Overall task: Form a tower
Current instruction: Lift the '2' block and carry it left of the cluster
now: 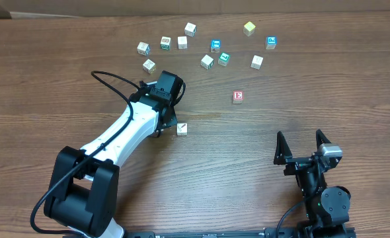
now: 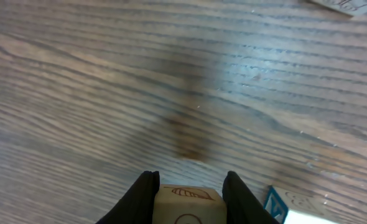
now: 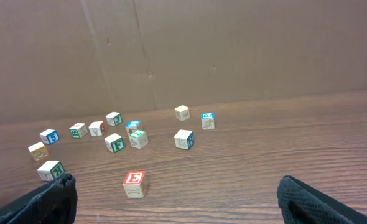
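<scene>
Left wrist view: left fingers (image 2: pixel 141 198) tight on a pale cube (image 2: pixel 187 203), left arm (image 1: pixel 134 127) outstretched; right fingers (image 3: pixel 43 200) wide apart, empty.

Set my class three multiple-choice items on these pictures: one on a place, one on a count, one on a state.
1. Where is the pale wooden cube with the red letter E?
A) between gripper fingers
B) alone on the brown wooden table, apart from the far cluster of cubes
C) on top of another cube

2. How many grippers hold a cube?
A) none
B) one
C) both

3. How do the jaws of the right gripper stand?
A) shut on a cube
B) shut, empty
C) open, empty

Answers:
1 B: it lies by itself with bare wood all round.
2 B: only the left gripper clamps a pale wooden cube with a brown drawing.
3 C: its fingers stand wide apart with nothing between them.
</scene>
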Available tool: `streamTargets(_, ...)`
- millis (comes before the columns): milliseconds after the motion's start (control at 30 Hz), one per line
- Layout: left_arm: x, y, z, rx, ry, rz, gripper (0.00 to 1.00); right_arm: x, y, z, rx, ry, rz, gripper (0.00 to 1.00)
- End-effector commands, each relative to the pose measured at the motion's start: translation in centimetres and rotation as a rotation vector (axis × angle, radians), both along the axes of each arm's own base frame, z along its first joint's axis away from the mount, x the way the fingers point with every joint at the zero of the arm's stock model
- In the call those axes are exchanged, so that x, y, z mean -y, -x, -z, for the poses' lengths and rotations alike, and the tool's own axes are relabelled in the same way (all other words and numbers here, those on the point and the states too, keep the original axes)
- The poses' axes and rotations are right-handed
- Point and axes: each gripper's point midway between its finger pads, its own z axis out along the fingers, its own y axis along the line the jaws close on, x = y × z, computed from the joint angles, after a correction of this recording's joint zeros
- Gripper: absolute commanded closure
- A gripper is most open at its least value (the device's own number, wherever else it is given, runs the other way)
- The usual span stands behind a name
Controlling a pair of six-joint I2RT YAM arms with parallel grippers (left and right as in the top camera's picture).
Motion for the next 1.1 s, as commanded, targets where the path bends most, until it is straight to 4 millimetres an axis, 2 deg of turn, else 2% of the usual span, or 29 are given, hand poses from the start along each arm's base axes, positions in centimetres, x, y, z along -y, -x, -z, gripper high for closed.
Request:
streamTargets(0, 0.8, -0.1, 0.6, -0.022, 0.023, 0.105, 0.73, 0.1, 0.0, 0.2, 0.001, 0.001, 0.007, 0.0)
streamTargets(133, 1.3, 0.1, 0.8, -0.054, 0.073, 0.17, 0.74, 0.1, 0.0, 0.2, 0.001, 0.001, 0.007, 0.0)
streamTargets(400, 0.1, 0.3, 1.0, -0.082, 0.079, 0.148, 0.79, 0.1, 0.0, 0.2, 0.001, 0.001, 0.007, 0.0)
streamTargets(800, -1.2, 0.6, 1.3, -0.119, 0.074, 0.204, 0.76, 0.1, 0.0, 0.2, 0.001, 0.001, 0.007, 0.0)
streamTargets(1067, -1.6, 2.0, 2.6, -0.154, 0.072, 0.191, 0.74, 0.1, 0.0, 0.2, 0.001, 0.001, 0.007, 0.0)
